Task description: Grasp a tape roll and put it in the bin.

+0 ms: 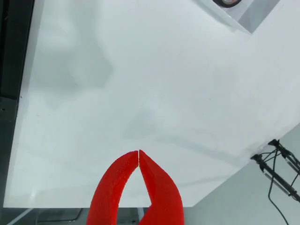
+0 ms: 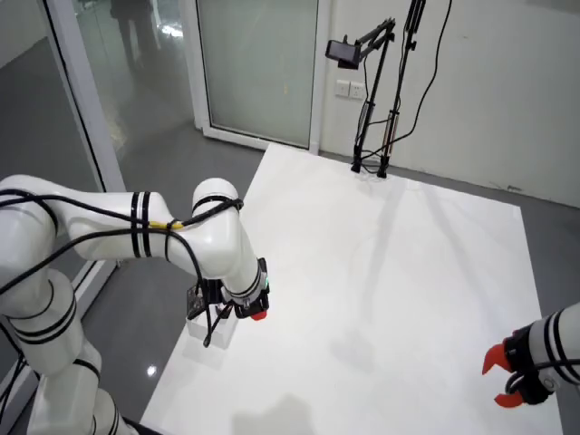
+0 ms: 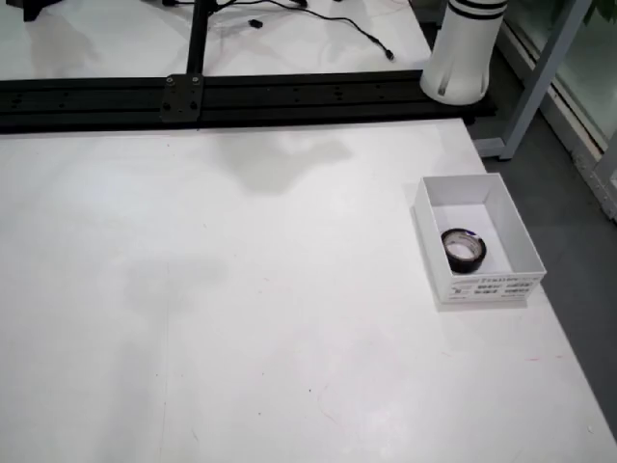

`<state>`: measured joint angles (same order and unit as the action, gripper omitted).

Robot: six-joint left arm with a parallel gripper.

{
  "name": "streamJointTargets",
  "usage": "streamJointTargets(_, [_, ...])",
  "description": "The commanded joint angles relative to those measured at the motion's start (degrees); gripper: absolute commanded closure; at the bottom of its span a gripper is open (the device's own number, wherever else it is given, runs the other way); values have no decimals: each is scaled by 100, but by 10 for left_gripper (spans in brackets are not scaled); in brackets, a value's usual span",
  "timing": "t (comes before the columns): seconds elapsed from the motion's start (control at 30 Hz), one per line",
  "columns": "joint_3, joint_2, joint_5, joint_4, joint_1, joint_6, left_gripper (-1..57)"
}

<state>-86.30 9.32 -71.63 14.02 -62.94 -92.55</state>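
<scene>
A black tape roll (image 3: 464,249) lies inside the white bin (image 3: 501,214) near the table's right edge in the view from above. The view that rides on the gripper catches a corner of the bin (image 1: 234,19) at the top right, with part of the tape roll (image 1: 228,2) in it. My gripper (image 1: 138,153) has red fingers whose tips touch, shut on nothing, above bare table short of the bin. In the view from the side, my gripper (image 2: 256,313) hangs from the white arm close by the bin (image 2: 216,333). It does not show in the view from above.
A second arm's red gripper (image 2: 501,379) sits at the table's lower right corner in the view from the side. A camera stand (image 2: 373,109) rises at the far edge. A black rail (image 3: 241,96) and the white arm base (image 3: 465,48) border the table's top.
</scene>
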Motion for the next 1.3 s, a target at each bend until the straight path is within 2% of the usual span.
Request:
streamJointTargets(0.03, [0,0,0,13,115,0,568])
streamJointTargets(0.57, [0,0,0,13,-219,0,568])
streamJointTargets(1.3, [0,0,0,13,71,0,568])
